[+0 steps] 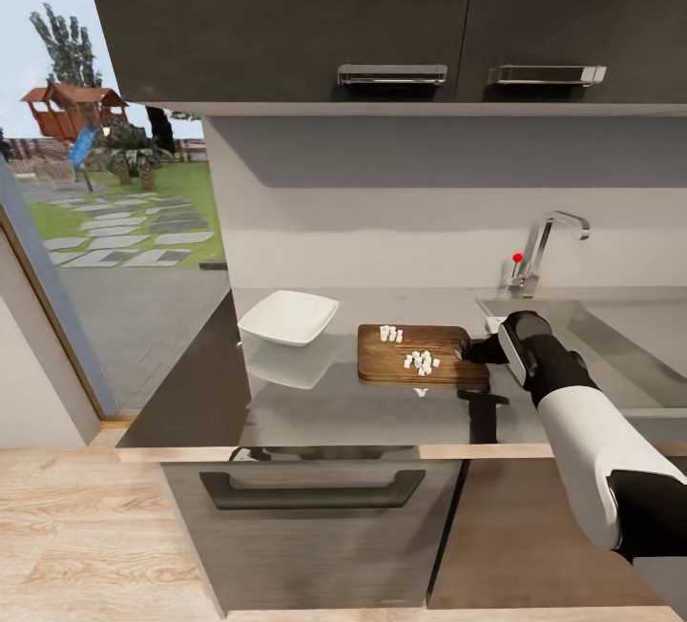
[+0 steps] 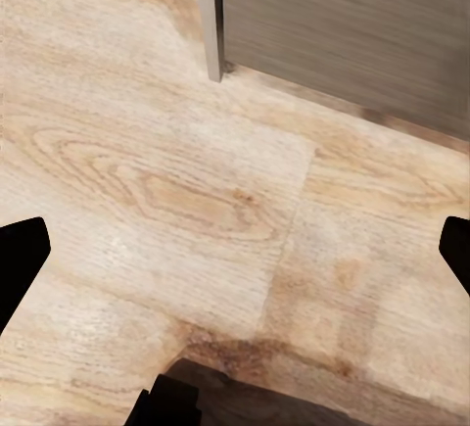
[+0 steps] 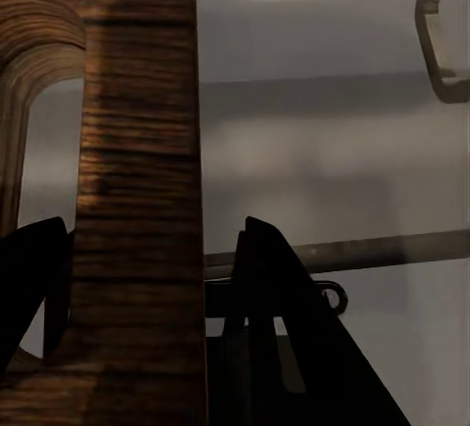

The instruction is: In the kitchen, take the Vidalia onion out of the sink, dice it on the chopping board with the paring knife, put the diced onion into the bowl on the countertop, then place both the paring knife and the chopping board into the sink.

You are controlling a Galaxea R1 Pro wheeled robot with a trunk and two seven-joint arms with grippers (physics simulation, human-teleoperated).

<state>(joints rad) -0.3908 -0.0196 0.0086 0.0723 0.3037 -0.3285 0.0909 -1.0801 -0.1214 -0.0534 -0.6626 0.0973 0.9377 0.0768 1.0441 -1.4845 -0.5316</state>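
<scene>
Two clusters of diced onion (image 1: 417, 362) sitting on chopping board (image 1: 420, 355) mid-countertop (image 1: 315, 403). At board's nine o'clock, white bowl (image 1: 288, 317); at three o'clock, right gripper (image 1: 469, 351) clamped on board's handle end, sink (image 1: 620, 326) beyond. Left gripper (image 2: 235, 260) spread wide over wood floor (image 2: 196, 201).

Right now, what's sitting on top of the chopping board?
Two small clusters of white diced onion lie on the chopping board. The right gripper is at its right end, hiding that edge. No knife shows on it.
</scene>
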